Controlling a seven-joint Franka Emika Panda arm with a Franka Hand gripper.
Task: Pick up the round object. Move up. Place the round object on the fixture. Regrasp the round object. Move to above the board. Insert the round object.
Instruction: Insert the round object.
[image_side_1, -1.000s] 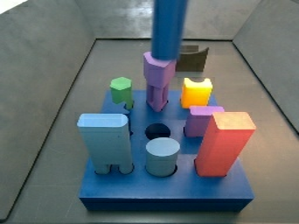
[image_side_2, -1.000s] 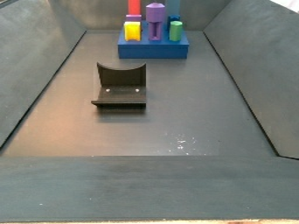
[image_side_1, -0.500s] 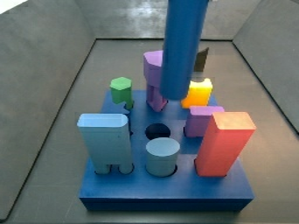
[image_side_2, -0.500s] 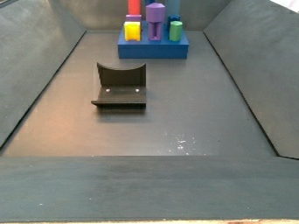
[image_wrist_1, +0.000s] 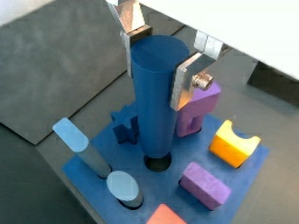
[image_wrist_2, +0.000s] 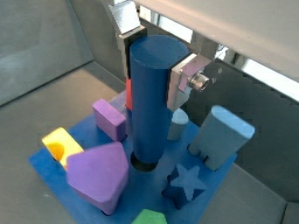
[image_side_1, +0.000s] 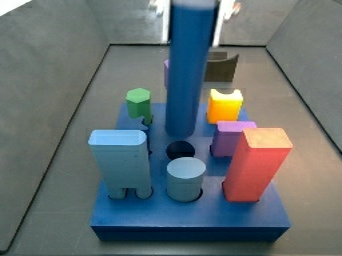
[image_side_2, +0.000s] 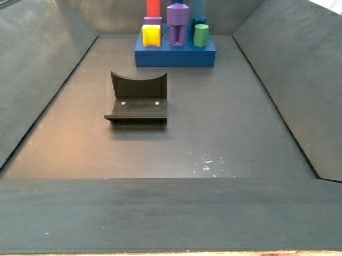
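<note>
Gripper fingers pinch the upright blue cylinder, its lower end at the board's round hole.

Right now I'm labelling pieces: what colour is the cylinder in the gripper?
Blue. The cylinder, held upright in the gripper over the board, shows best in a wrist view.

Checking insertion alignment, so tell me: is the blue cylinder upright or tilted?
Upright: the blue cylinder, held in the tool, stands vertical over the board's round hole.
</note>
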